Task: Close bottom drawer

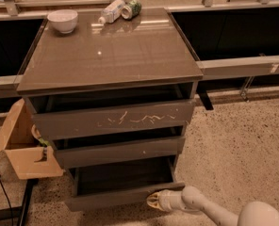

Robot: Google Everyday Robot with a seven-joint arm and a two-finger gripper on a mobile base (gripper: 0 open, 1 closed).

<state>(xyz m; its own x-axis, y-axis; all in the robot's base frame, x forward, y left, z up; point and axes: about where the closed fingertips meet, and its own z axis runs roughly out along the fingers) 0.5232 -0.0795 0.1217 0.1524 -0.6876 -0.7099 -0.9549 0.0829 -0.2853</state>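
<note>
My gripper (154,200) meets the front panel of the bottom drawer (106,200), pulled out below the front edge of the desk (130,55), nearer its right corner. Whether the claw is apart or together, I cannot tell. A square, steady push should keep the drawer from jamming.

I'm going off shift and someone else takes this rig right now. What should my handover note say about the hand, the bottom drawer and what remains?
The hand is low, at the front panel of the plain grey-brown bottom drawer, near its right end. Contact looks likely but is not certain.
The bottom drawer is pulled well out of the grey-brown three-drawer cabinet, with its floor showing.
Done: the hand is in place at the panel.
Left: push the panel in until the drawer is shut.
</note>
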